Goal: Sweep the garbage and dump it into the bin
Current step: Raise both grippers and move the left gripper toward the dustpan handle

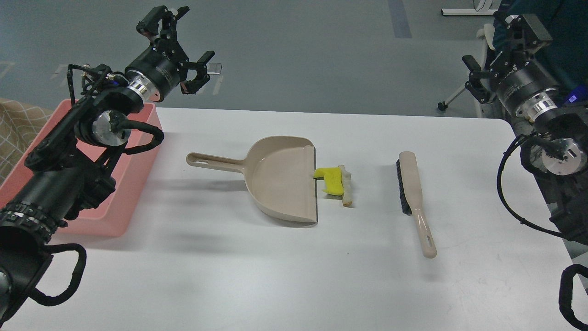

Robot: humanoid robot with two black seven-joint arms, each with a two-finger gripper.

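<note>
The garbage lies mid-table: a bright yellow bent scrap (333,180) and a pale off-white strip (347,186), touching each other right at the open lip of the beige dustpan (280,177). The pink bin (115,216) stands at the table's left edge, partly hidden by my left arm. A beige hand brush (413,193) with black bristles lies to the right of the scraps. My left gripper (195,34) hangs open and empty above the bin's far corner. High at the far right, my right gripper (498,46) is open and empty, well away from the brush.
The white table (294,276) runs to its front edge below and its far edge near the top. A beige patterned cloth (18,128) sits left of the bin. Chair legs (452,99) stand on the floor behind the right corner.
</note>
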